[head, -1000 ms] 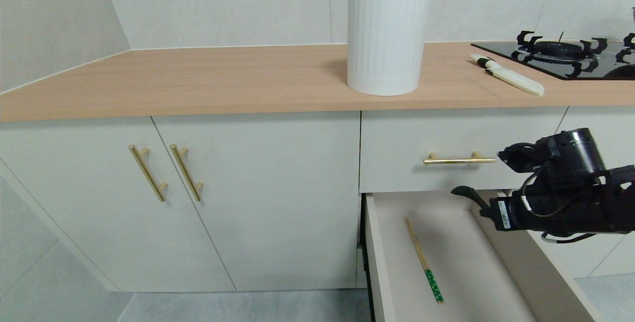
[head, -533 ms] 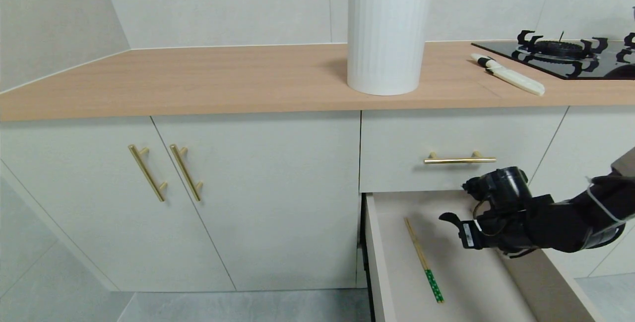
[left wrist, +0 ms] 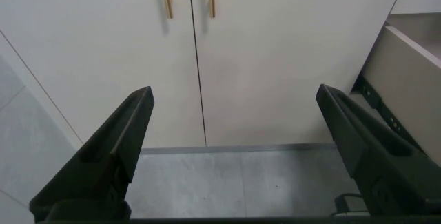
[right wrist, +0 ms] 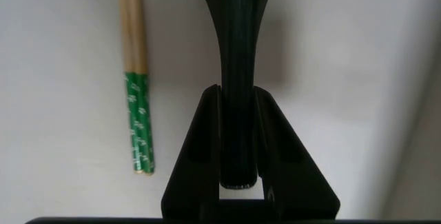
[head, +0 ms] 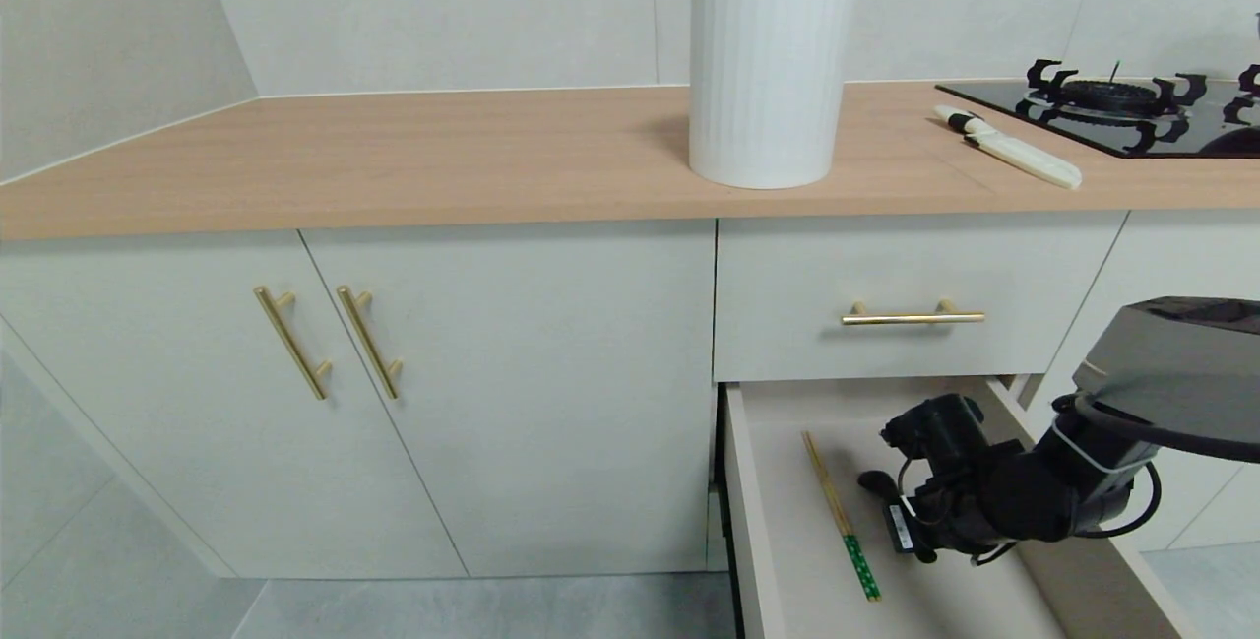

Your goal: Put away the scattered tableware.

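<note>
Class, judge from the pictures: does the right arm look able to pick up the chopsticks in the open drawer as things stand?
Probably not yet. The right gripper is low in the drawer beside the chopsticks, nothing between them, but its fingers are shut on a black spoon, which it must release first.

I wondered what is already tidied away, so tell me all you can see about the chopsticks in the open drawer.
The chopsticks are a pair, pale wood or bamboo by the look, each with a green, white-speckled band at its thick end. They lie flat and side by side on the floor of the open drawer, thin tips toward the cabinet, green ends toward the front. Nothing grips them; the right claw, shut on a black spoon, is beside them and apart.
</note>
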{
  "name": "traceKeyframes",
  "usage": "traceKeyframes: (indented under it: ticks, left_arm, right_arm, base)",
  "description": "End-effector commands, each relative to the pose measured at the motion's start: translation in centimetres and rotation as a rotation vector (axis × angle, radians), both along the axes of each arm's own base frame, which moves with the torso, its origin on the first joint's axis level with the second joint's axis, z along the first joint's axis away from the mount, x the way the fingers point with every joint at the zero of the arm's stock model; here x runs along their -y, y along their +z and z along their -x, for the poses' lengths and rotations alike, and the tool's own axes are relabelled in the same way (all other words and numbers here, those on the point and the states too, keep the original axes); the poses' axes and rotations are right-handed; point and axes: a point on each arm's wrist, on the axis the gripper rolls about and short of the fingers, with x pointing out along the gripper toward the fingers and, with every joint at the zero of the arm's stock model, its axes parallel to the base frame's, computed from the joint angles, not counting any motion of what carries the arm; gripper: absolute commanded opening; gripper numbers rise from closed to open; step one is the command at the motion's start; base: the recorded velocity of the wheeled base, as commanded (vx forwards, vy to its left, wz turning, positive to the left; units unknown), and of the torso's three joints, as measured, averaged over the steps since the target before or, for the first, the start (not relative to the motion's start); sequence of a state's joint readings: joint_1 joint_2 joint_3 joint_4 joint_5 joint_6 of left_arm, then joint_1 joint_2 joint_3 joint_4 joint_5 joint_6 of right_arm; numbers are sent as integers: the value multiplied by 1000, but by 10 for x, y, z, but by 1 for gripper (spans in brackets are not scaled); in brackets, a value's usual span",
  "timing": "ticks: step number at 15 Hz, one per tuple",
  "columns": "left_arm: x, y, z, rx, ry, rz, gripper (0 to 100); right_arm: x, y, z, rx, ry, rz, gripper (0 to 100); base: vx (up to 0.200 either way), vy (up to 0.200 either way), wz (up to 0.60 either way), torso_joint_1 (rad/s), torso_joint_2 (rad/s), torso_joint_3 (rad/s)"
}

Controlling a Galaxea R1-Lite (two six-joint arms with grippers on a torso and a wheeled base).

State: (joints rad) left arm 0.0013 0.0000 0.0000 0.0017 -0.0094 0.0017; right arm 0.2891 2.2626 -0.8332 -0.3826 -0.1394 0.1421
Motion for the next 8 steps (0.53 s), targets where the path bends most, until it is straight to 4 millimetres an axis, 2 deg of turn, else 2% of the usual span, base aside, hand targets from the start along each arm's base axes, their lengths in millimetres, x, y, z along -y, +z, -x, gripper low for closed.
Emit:
traceKeyframes:
  ticks: [1, 8]
  left_arm:
    - [0, 0, 0, -1, 0, 0, 100]
    - [0, 0, 0, 0, 0, 0, 100]
  right_arm:
    - [-1, -11, 0, -29, 0, 12, 0]
    - [-1, -16, -1, -23, -2, 17, 0]
  base:
    - [0, 0, 0, 0, 0, 0]
    - [0, 0, 0, 0, 0, 0]
